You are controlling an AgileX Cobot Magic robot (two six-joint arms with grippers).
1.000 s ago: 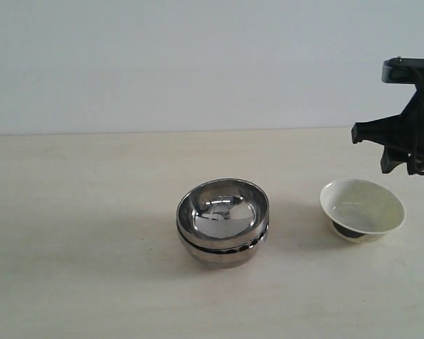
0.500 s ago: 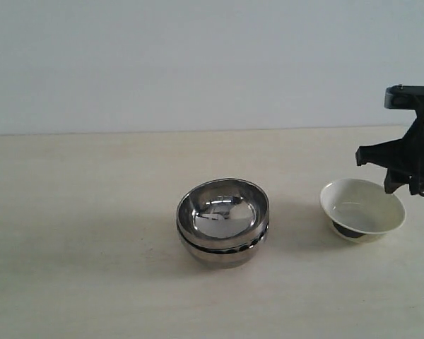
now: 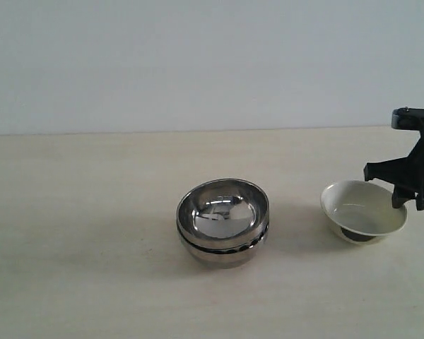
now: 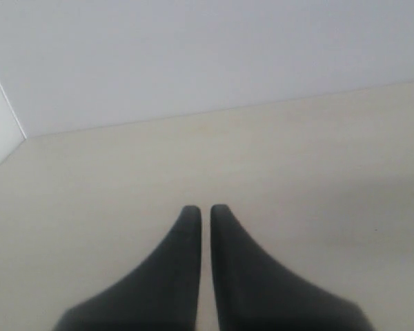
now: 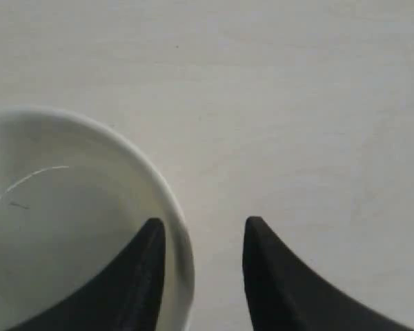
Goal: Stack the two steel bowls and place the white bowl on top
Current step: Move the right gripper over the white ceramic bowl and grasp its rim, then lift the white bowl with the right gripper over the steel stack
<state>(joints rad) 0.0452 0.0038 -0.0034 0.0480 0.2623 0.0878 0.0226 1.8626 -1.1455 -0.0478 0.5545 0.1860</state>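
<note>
Right gripper (image 5: 204, 222) open, nothing held. Jaws straddle white bowl (image 3: 363, 210) rim on side away from stack: one finger inside bowl, other outside over table (image 3: 92, 282). White bowl sits well right of stacked steel bowls (image 3: 222, 220), smooth one nested in ribbed one, mid-table. Right arm far nearer. Left gripper (image 4: 205, 210) fingers nearly touching, empty, outside exterior view. Versus one second ago: right gripper lower, now at rim level; bowls barely shifted. My call: close on rim next.
</note>
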